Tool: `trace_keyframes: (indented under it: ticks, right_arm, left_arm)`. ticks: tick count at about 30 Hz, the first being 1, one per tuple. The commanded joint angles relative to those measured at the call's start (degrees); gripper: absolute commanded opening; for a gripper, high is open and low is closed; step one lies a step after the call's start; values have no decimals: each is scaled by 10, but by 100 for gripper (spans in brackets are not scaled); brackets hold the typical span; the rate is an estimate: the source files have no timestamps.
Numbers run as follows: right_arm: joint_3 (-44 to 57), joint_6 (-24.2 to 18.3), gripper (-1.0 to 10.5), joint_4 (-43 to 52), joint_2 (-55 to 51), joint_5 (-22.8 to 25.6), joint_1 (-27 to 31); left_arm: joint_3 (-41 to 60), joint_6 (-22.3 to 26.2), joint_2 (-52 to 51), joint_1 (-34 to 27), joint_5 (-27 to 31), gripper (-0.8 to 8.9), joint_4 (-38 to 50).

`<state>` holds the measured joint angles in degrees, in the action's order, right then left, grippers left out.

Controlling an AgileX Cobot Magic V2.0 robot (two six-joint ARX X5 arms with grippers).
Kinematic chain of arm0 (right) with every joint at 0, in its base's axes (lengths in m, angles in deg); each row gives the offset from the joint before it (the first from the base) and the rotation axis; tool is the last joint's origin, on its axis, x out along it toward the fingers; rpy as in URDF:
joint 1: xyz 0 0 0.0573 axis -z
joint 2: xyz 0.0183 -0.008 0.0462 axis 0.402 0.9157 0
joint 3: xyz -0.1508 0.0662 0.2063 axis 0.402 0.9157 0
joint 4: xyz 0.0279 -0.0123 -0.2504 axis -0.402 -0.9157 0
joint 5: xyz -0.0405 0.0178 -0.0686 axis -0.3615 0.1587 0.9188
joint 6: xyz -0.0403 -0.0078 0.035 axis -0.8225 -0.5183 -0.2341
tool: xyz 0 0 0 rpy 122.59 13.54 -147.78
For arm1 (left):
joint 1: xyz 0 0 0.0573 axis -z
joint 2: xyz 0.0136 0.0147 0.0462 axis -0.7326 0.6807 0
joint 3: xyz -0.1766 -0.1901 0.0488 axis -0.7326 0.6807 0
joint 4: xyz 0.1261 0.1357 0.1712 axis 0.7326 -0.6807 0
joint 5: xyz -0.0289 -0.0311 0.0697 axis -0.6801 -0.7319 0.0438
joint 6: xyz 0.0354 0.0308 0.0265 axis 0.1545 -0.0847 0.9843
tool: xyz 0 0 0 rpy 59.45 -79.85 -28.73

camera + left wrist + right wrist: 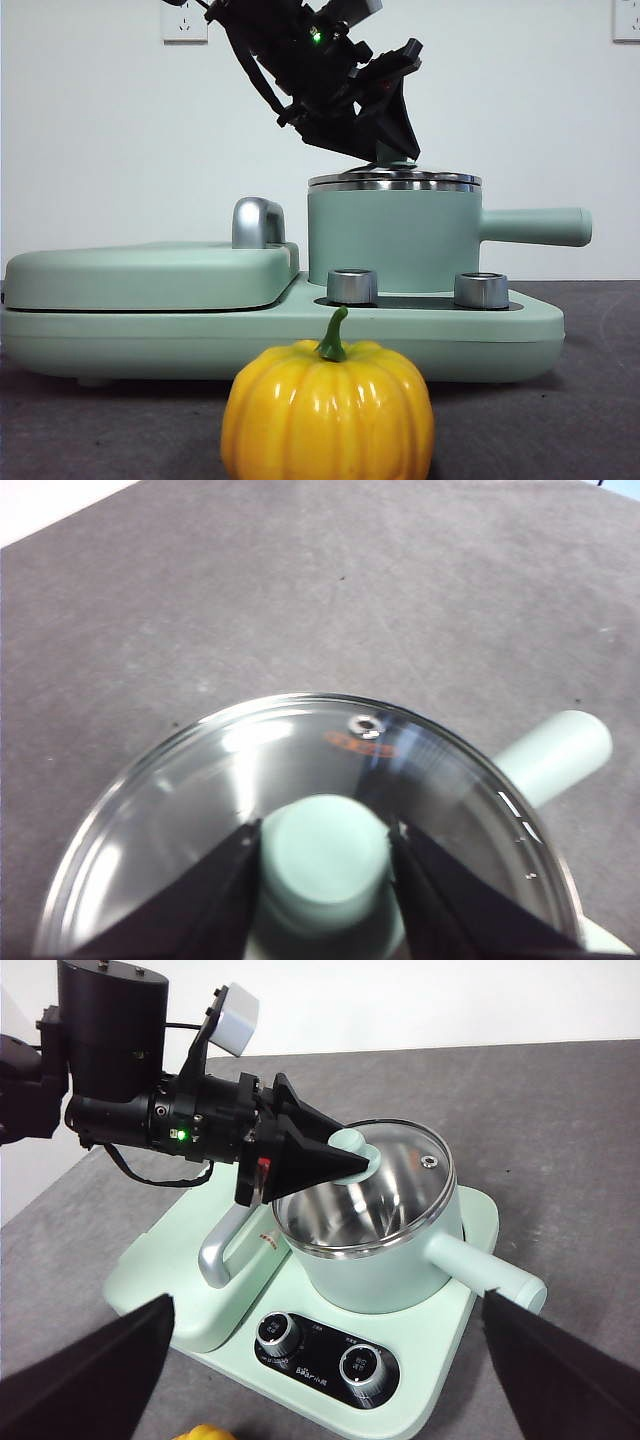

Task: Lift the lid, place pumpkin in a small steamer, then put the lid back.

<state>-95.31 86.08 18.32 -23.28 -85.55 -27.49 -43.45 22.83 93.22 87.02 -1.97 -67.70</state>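
Lid (395, 1175) lying flat on one steamer (385, 1260), left pincer (325, 855) clamped on its knob, one pumpkin (327, 412)

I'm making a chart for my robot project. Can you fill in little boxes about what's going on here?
lid: glass lid flat, seated on the pot
left gripper: left gripper shut on the lid's green knob
right gripper: right gripper open, waiting apart from the pot
small steamer: small steamer on the green cooker base, nothing visible inside
pumpkin: pumpkin on the table in front of the base, untouched
done so far: lid not yet lifted, pumpkin not yet moved
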Motion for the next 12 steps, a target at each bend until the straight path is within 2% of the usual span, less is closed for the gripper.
trace_keyframes:
  ticks: [1,3,12]
  right_arm:
    - [-9,9,489,4,2,-2,-2]
    - [-9,9,489,4,2,-2,-2]
    - [-11,4,488,-49,7,14,-2]
  left_arm:
    - [-14,6,12,6,-3,110,2]
    - [-14,6,12,6,-3,82,2]
    - [-28,-12,-4,6,-3,82,-13]
